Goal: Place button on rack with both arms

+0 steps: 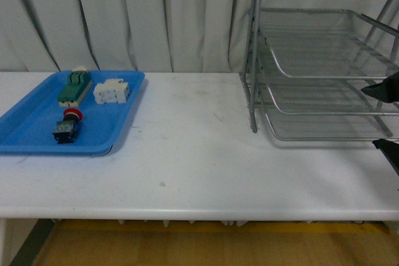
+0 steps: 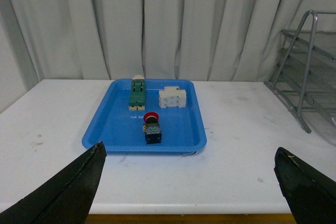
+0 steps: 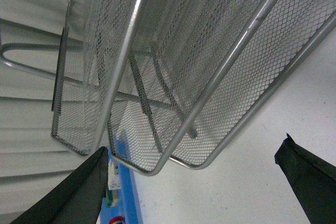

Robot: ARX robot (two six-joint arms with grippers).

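Left wrist view: left gripper (image 2: pixel 189 150) was spread wide, 2 dark fingers (image 2: pixel 68 187) at the frame's lower corners, nothing between them. It hung over the near edge of the table (image 2: pixel 247 129), aimed at the blue tray (image 2: pixel 113 129). Button (image 2: pixel 152 129) lay ahead of the open jaws, well apart from them, no contact. Red cap pointed away toward the curtain (image 2: pixel 126 24), dark body nearer the gripper.

Right wrist view: right gripper (image 3: pixel 194 145) was also wide open and empty. It sat close under the mesh tiers of the rack (image 3: pixel 210 93), not seen touching them. Front view put it at the far right edge, in front of the lower tiers.

Front view, outward: button sat in the near part of the tray, at the table's left end. Green block (image 1: pixel 75 86) and white block (image 1: pixel 112 91) lay behind it, apart from it. Rack, 3 tiers, stood at the right end, well apart from the tray. No tier showed anything on it.

Progress, judged: 0 steps done. Button was not yet grasped or lifted. Left to do: close on the button, carry it across the table, set it on a tier. Left gripper was the nearer 1 to the button. Right gripper was at the rack, far from the button. A hand-over to the right, or the right steadying a tier, seemed likely; that is a guess only.
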